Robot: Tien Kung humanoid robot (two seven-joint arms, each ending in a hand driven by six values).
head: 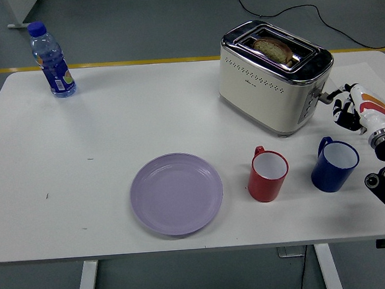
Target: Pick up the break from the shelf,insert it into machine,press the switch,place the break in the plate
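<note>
My right hand (347, 107) sits at the right edge of the frame, a fingertip against the lever (322, 96) on the end face of the toaster (267, 80). One finger is stretched out to the lever, the others curled back, closed on nothing that I can make out; whether a fingertip is on top of the lever or just beside it is too small to tell.

The bread slice (273, 48) lies in the toaster's slot, upper right of the frame, sunk low with only its top crust above the rim. Its long axis follows the slot, running from upper left to lower right, toward my hand.

From my hand the slice lies up and to the left, past the toaster's end face. The plate (177, 194) is at lower centre, well apart from both, with the red mug (268, 175) and blue mug (335, 166) between it and my hand.

My left arm is not in the frame, so the right is the only hand near. I judge the switch press to be the step in hand; the lift-out would need a reach up over the toaster's rim.
</note>
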